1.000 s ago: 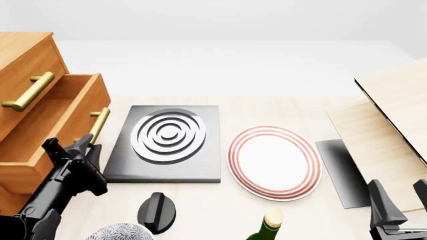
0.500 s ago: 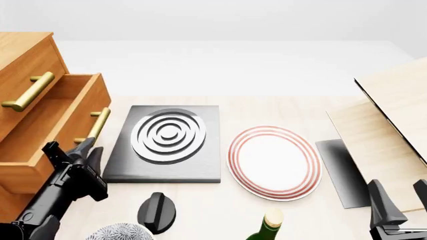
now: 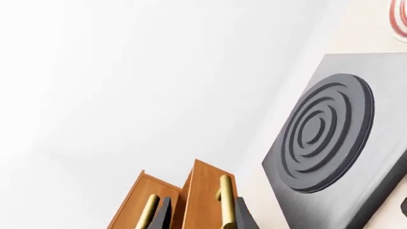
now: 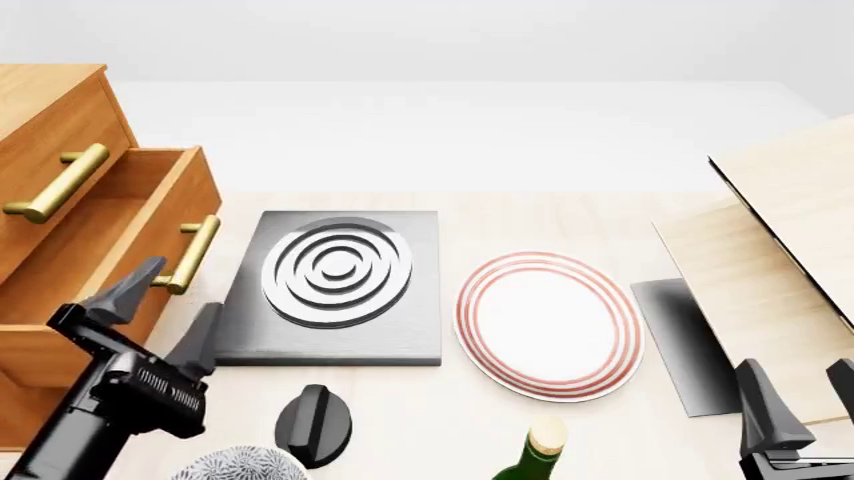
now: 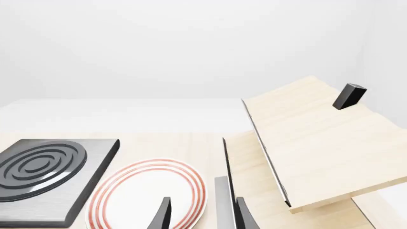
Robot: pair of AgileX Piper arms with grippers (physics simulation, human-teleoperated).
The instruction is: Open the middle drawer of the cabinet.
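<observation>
The orange-brown cabinet [image 4: 54, 110] stands at the left. Its middle drawer [image 4: 94, 250] is pulled out, with the inside showing and its brass handle [image 4: 190, 254] at the front. The upper drawer's handle [image 4: 56, 183] sits above it. The lowest drawer is mostly hidden behind my left arm. My left gripper [image 4: 171, 305] is open, just short of the middle handle and apart from it. In the left wrist view the middle handle [image 3: 226, 200] shows between the fingers of the left gripper [image 3: 203, 217]. My right gripper [image 4: 798, 400] is open and empty at the near right, over the table in its wrist view [image 5: 202, 217].
A black ringed hotplate [image 4: 334, 285] lies right of the drawer. A red-rimmed white plate [image 4: 547, 325] is at the middle. A black knob [image 4: 315, 422], a green bottle [image 4: 534, 455] and a speckled grey object [image 4: 240, 465] stand near. A pale wood box [image 4: 787, 230] and grey mat [image 4: 678, 345] are at the right.
My left gripper has opened wide and moved up toward the middle drawer's handle. The drawer stays pulled out. The right arm has not moved.
</observation>
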